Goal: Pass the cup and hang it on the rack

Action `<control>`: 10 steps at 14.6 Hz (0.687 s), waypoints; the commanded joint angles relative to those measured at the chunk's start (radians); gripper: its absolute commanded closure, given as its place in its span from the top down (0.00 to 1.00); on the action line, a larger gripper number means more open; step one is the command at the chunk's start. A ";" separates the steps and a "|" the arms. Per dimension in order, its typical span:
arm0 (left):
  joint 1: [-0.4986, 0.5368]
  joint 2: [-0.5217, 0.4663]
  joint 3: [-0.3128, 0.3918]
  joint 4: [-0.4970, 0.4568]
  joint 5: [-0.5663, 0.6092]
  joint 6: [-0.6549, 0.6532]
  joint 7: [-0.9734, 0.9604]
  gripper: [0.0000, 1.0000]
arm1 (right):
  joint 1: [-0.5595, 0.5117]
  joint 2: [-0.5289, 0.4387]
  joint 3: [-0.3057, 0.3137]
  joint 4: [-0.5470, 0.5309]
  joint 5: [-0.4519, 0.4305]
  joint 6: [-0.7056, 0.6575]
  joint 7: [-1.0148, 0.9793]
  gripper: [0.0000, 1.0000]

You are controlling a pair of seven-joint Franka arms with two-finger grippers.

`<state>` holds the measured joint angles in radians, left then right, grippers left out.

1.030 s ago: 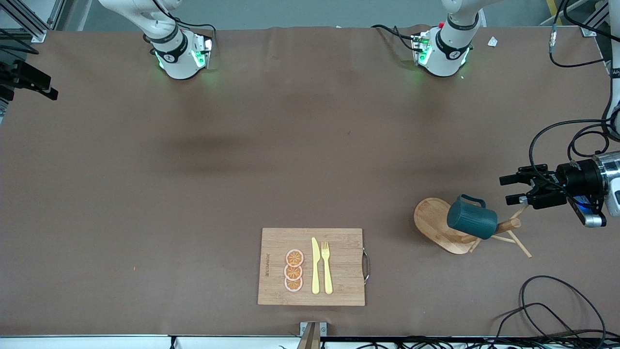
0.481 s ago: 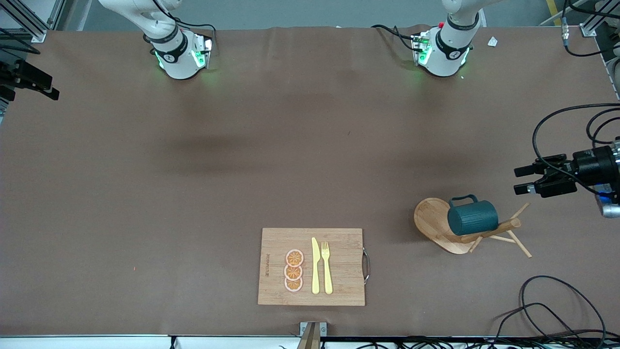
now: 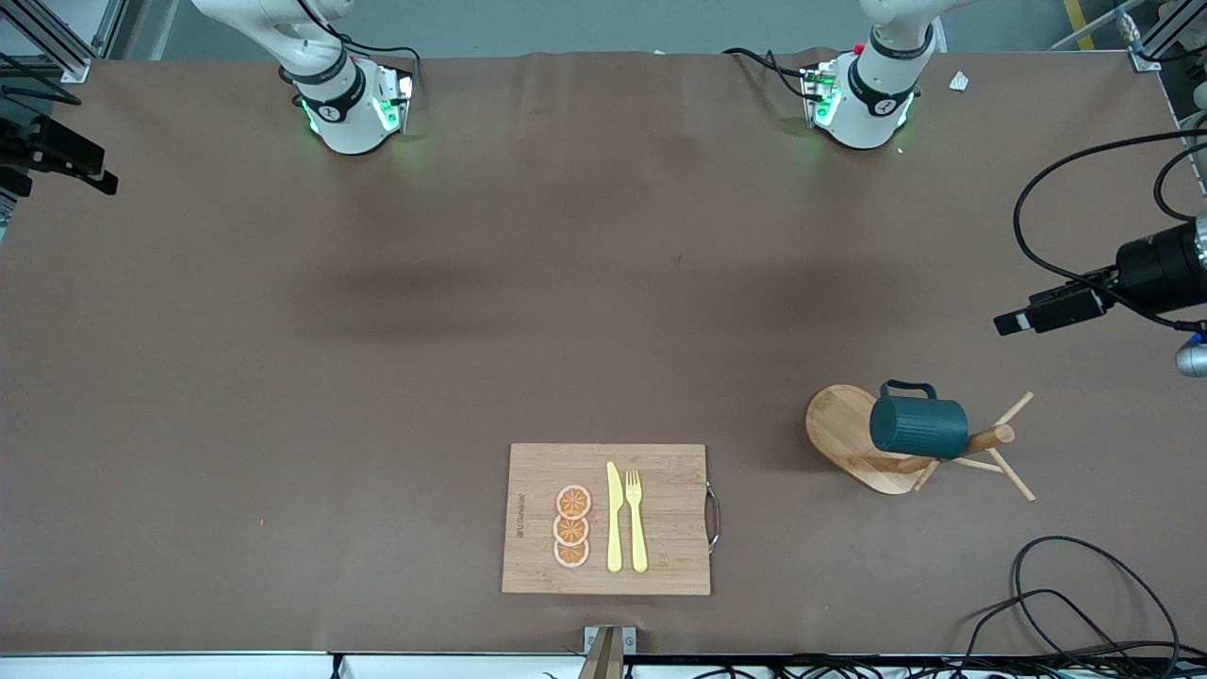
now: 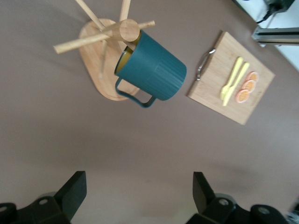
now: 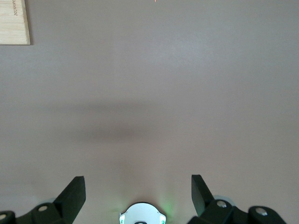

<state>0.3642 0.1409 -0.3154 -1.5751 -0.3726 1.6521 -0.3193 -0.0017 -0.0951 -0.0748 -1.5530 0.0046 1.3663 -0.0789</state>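
Note:
The dark teal cup hangs on a peg of the light wooden rack, toward the left arm's end of the table. In the left wrist view the cup hangs on its side beside the rack's post, handle toward the bottom of the picture. My left gripper is open and empty, up in the air and clear of the rack; in its wrist view the left gripper has only bare table between its fingers. My right gripper is open and empty, waiting high over its own base.
A bamboo cutting board with orange slices, a yellow knife and a fork lies near the front edge; it also shows in the left wrist view. Loose black cables lie at the corner near the rack. The right arm's base is below its gripper.
My left gripper has drawn back from the cup, up and toward the left arm's end of the table. The cup swung on its peg and hangs level now. The right arm has not moved.

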 commanded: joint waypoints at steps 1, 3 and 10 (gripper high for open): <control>0.004 -0.064 -0.051 -0.008 0.130 0.009 0.023 1.00 | 0.006 -0.028 -0.003 -0.027 0.008 0.010 0.005 1.00; 0.004 -0.105 -0.077 -0.011 0.202 0.006 0.066 1.00 | 0.008 -0.028 -0.003 -0.027 0.008 0.010 0.005 1.00; 0.015 -0.193 -0.079 -0.031 0.271 -0.028 0.222 1.00 | 0.008 -0.028 -0.003 -0.027 0.006 0.010 0.005 1.00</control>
<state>0.3645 -0.0222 -0.3983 -1.5872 -0.1216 1.6404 -0.1609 -0.0016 -0.0951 -0.0747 -1.5530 0.0046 1.3662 -0.0791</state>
